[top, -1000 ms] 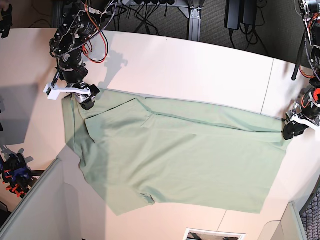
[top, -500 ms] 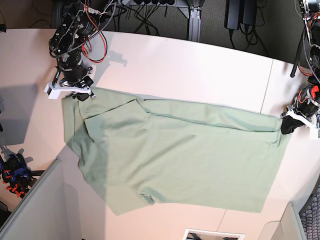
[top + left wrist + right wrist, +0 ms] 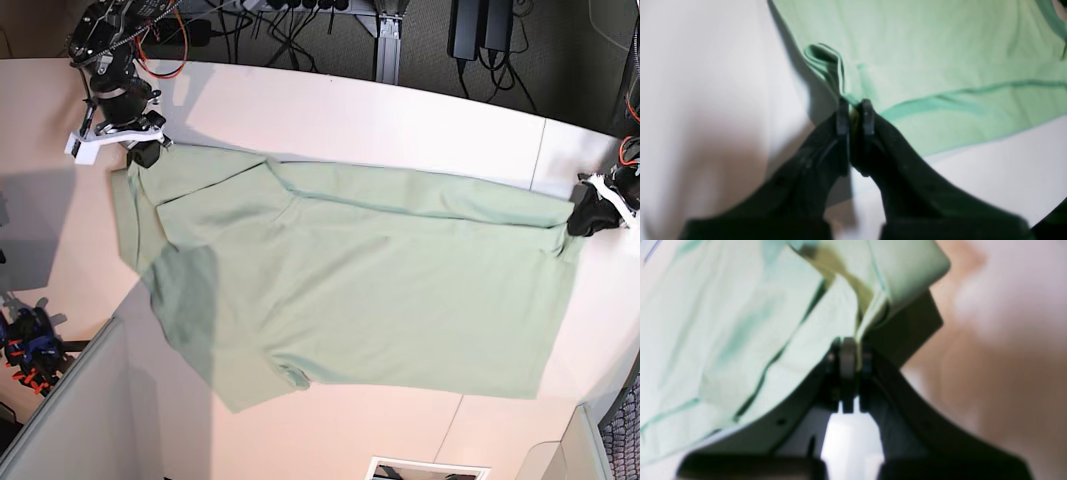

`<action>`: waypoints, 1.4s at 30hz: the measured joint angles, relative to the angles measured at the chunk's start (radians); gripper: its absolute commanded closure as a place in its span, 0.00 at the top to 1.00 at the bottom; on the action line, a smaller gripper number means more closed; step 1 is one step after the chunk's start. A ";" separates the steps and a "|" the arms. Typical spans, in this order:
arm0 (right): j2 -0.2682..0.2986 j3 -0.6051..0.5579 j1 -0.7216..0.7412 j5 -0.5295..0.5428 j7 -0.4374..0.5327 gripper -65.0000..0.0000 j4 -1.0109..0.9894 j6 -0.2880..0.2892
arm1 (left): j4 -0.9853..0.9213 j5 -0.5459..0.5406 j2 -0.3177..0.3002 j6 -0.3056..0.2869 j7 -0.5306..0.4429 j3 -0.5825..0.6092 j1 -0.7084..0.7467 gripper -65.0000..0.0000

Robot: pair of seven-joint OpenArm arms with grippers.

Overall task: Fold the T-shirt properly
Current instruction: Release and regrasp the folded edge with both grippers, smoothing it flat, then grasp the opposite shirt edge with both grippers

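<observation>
The shirt (image 3: pixel 350 300) lies spread across the table (image 3: pixel 400 120), stretched between the two grippers, with a long fold ridge running along the edge that joins them.

Left gripper (image 3: pixel 855 111): fingers (image 3: pixel 842 116) together, clamped on a bunched corner of fabric. In the left wrist view the cloth fans out beyond the fingertips; a small rolled pleat rises just past them, and a darker seam line runs off to one side of the fingers. Bare table shows on the other side and below the finger bases. In the base view this gripper (image 3: pixel 590 215) sits at the shirt's corner near the table edge.

Right gripper (image 3: pixel 848 353): fingers (image 3: pixel 867 356) pressed together on the cloth, which is pinched in the narrow slit between them. In the right wrist view the fabric rises above the fingertips in a folded lump (view blurred, so layer count not readable) and drapes down along one side of the fingers, with dark crease lines. The table lies blurred on the opposite side. In the base view this gripper (image 3: pixel 145 152) holds the opposite corner of the shirt, with a sleeve flap lying just beyond it.
</observation>
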 measured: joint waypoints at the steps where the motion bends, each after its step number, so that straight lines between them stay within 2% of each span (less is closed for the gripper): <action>1: 0.006 0.000 -0.023 0.002 -0.003 0.00 0.013 0.000 | 0.015 0.000 -0.006 0.000 0.001 0.000 0.021 0.00; 11: 0.012 0.007 -0.201 0.022 -0.010 0.00 0.139 0.002 | 0.079 -0.057 -0.002 0.000 0.024 -0.095 0.177 0.00; 24: 0.011 0.031 -0.214 0.023 -0.014 0.00 0.141 0.002 | 0.092 -0.077 0.010 -0.001 0.026 -0.101 0.198 0.00; 25: 0.011 0.031 -0.214 0.023 -0.021 0.08 0.141 0.002 | 0.092 -0.077 0.010 -0.001 0.026 -0.101 0.198 0.00; 26: 0.011 0.031 -0.214 0.021 -0.021 0.21 0.141 0.002 | 0.092 -0.077 0.010 -0.001 0.026 -0.101 0.199 0.02; 27: 0.011 0.032 -0.214 0.018 -0.021 0.32 0.141 0.002 | 0.092 -0.077 0.009 -0.001 0.024 -0.101 0.202 0.09; 29: 0.011 0.032 -0.214 0.010 -0.020 0.45 0.141 0.002 | 0.092 -0.079 0.009 0.000 0.024 -0.101 0.210 0.21; 31: 0.012 0.032 -0.214 -0.007 -0.019 0.47 0.141 0.002 | 0.092 -0.080 0.009 -0.001 0.024 -0.101 0.221 0.32; 33: 0.012 0.032 -0.214 -0.008 -0.019 0.47 0.141 0.002 | 0.092 -0.081 0.009 -0.001 0.024 -0.103 0.226 0.37; 42: 0.011 0.097 -0.202 -0.002 -0.008 0.47 0.141 0.001 | 0.092 -0.205 0.009 0.000 0.018 -0.271 0.225 0.37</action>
